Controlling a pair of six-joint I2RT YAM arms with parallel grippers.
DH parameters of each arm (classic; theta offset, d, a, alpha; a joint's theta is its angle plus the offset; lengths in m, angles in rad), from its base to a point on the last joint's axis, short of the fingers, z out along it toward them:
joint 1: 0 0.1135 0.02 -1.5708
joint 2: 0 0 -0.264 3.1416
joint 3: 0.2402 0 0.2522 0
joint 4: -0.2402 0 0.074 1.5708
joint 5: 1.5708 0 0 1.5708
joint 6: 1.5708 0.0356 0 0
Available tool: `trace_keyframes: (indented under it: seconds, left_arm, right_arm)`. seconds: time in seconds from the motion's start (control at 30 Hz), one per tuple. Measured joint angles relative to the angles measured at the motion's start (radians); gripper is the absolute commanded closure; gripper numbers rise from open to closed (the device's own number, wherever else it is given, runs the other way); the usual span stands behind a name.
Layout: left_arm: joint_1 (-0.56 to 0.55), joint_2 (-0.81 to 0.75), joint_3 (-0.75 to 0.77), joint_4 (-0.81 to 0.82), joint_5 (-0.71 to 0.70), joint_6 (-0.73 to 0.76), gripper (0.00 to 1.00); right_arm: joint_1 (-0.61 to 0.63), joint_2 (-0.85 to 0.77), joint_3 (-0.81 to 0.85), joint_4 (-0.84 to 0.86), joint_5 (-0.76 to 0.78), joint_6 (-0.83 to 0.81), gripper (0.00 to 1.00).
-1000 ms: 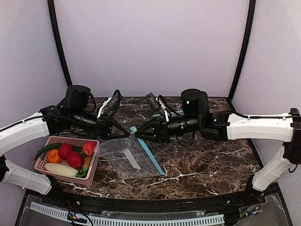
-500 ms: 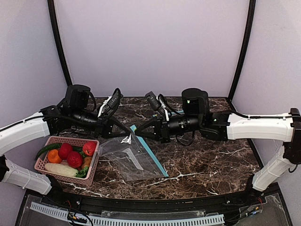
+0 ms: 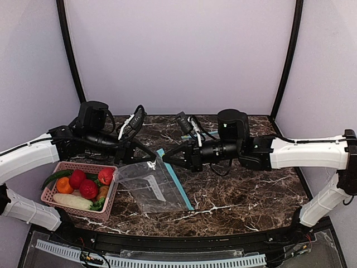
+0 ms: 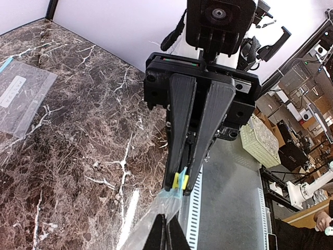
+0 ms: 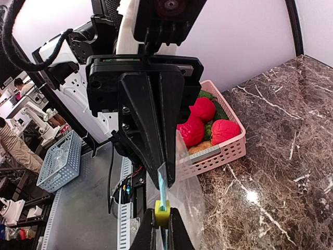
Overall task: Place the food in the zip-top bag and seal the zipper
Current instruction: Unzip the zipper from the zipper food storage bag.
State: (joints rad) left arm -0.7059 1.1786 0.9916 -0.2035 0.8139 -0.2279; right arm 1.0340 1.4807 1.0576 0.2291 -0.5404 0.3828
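Both left tool (image 3: 152,162) and right tool (image 3: 165,159) pinched shut on teal-blue zipper strip (image 3: 177,182) of clear thin plastic bag (image 3: 149,191), tips facing

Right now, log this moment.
left gripper: shut on clear zip-top bag; right gripper: shut on teal-blue zipper strip; toy vegetables: in pink basket

I find nothing readable. The white label (image 4: 11,91) on the bag (image 4: 32,104) left of my left claw (image 4: 166,225) is blurred.
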Motion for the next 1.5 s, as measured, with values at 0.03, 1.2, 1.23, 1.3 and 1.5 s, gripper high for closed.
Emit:
trace_keyframes:
  seconds: [0.03, 1.2, 1.23, 1.3, 1.5]
  left_arm:
    - [0.000, 0.000, 0.000, 0.000, -0.001, -0.003, 0.99]
    - [0.045, -0.016, 0.000, 0.002, -0.114, -0.065, 0.99]
    - [0.051, -0.018, 0.000, 0.002, -0.114, -0.069, 0.99]
    - [0.061, -0.020, 0.000, 0.005, -0.114, -0.075, 0.99]
    - [0.089, -0.034, -0.006, 0.007, -0.111, -0.085, 0.99]
  right_arm:
    - [0.000, -0.002, -0.004, 0.003, 0.004, 0.000, 1.00]
    - [0.000, -0.030, -0.086, 0.005, 0.065, 0.023, 1.00]
    - [0.000, -0.032, -0.089, 0.005, 0.067, 0.023, 1.00]
    - [0.000, -0.038, -0.094, 0.005, 0.069, 0.024, 1.00]
    - [0.000, -0.046, -0.103, 0.003, 0.072, 0.031, 1.00]
